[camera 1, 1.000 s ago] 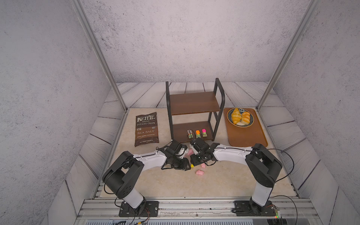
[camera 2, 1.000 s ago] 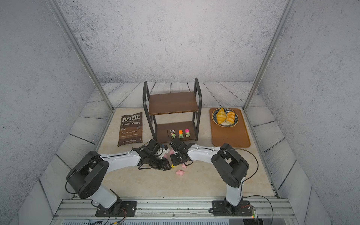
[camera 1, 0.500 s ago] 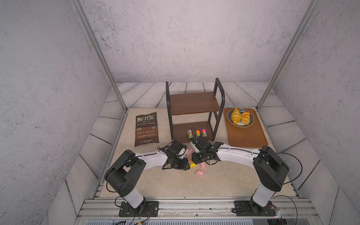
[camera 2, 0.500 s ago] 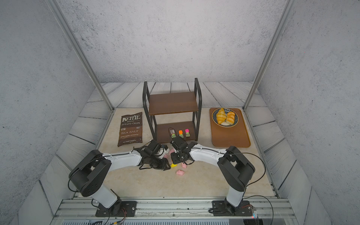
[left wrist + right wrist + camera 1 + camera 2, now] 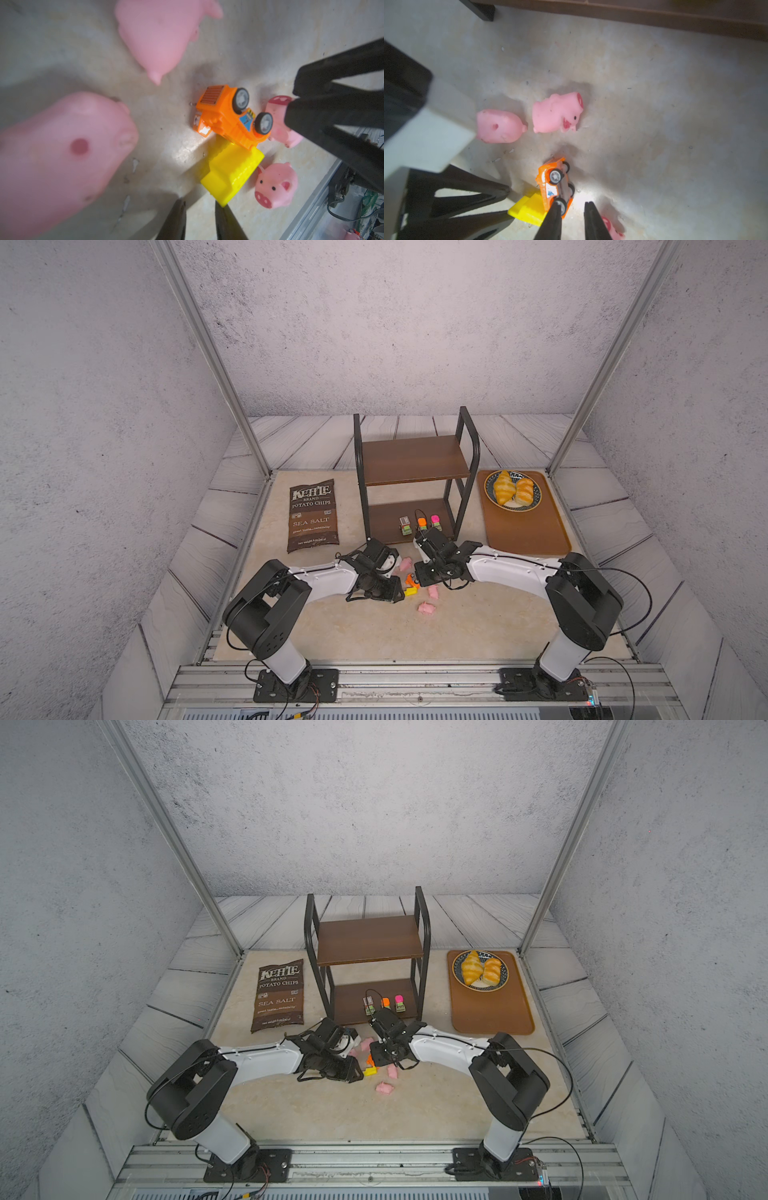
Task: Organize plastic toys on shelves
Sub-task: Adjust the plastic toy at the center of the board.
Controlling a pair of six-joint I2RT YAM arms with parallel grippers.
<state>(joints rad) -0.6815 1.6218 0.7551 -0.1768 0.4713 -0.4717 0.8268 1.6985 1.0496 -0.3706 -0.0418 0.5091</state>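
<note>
- One bag (image 5: 312, 512) of chips lies flat at the far left, well apart from the toys.
- Next along, the left gripper (image 5: 198, 202) hangs low over the floor. Its jaws stand a narrow slit apart with nothing between them, and the orange truck's yellow bed (image 5: 230, 174) sits just off one fingertip.
- Four pigs (image 5: 427, 608) are scattered on the floor between the two arms, in front of the shelves (image 5: 411, 460), and none is shelved. The left wrist view shows two close under the camera and two further off, by the right arm's fingers.
- Among them the orange truck (image 5: 228, 116) lies tipped on its side, yellow bed and all.
- Behind the pile, three trucks line the front of the lower board: the grey-top truck (image 5: 405, 526), the orange-top truck (image 5: 422, 524) and the pink-top truck (image 5: 435, 521). I see nothing on the top board.
- From the other side, the right gripper (image 5: 572, 205) is down at the orange truck. Its jaws are a little apart, bare floor shows between them, and the truck's end meets one fingertip. I would not call that a grip.
- Far right, the tray (image 5: 528, 535) carries croissants (image 5: 513, 491).
- By my count three toys are placed and five wait on the floor, so the job looks about a third done.
</note>
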